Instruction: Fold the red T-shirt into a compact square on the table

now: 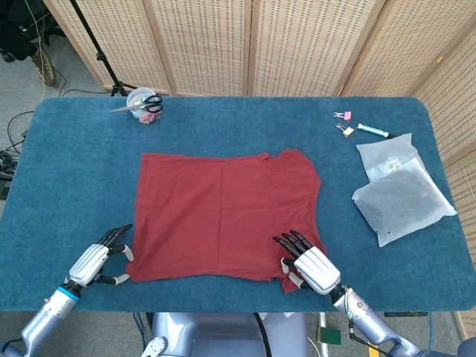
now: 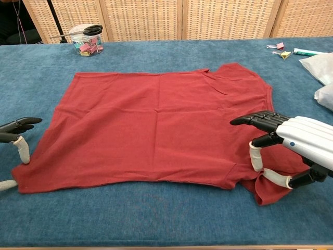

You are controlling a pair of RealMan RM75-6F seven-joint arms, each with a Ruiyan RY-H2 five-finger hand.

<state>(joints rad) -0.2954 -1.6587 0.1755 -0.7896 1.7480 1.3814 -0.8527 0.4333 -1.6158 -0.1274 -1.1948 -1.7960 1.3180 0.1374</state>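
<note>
The red T-shirt (image 1: 227,216) (image 2: 156,125) lies spread flat on the blue table (image 1: 74,171), collar end to the right. My left hand (image 1: 100,262) (image 2: 14,136) is at the shirt's near left corner, fingers apart and white fingertips (image 2: 22,150) touching the cloth edge. It holds nothing that I can see. My right hand (image 1: 306,266) (image 2: 291,143) pinches the near right corner between its white fingertips. Its fingertips (image 2: 255,159) grip the cloth, which is bunched into a small fold (image 2: 268,194) under the palm.
A clear jar with scissors and clips (image 1: 146,105) (image 2: 86,37) stands at the back left. Binder clips (image 1: 343,123) and a marker (image 1: 372,131) lie at the back right, two plastic bags (image 1: 401,197) at the right edge. Wicker screens stand behind the table.
</note>
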